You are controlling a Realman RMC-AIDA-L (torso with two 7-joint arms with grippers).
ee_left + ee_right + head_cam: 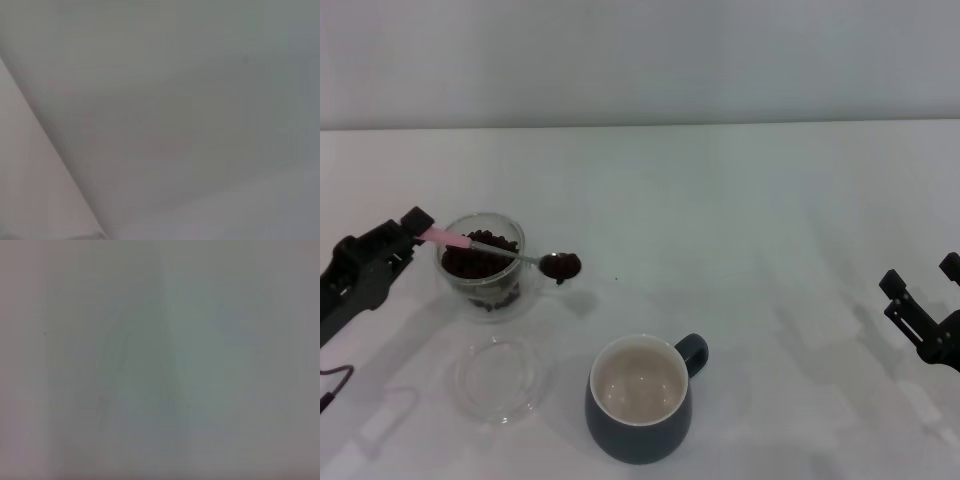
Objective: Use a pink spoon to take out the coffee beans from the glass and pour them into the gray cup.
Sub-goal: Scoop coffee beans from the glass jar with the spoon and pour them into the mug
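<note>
At the table's left, left gripper (412, 232) clamped on the pink spoon (505, 253), stretched across the glass (483, 266), coffee beans (561, 265) heaped in its bowl, short of the gray cup (640, 399). Far right, right gripper (921, 291) parked, fingers apart.

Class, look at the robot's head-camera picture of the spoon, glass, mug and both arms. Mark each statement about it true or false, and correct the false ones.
1. The left gripper holds the pink spoon by its handle. True.
2. The spoon's bowl is empty. False: it carries coffee beans.
3. The spoon's bowl is directly over the gray cup. False: it is just beside the glass, short of the cup.
4. The glass holds beans. True.
5. The right gripper is gripping the cup. False: it is far off at the table's right edge, open and empty.
6. A clear glass disc lies beside the cup. True.
</note>
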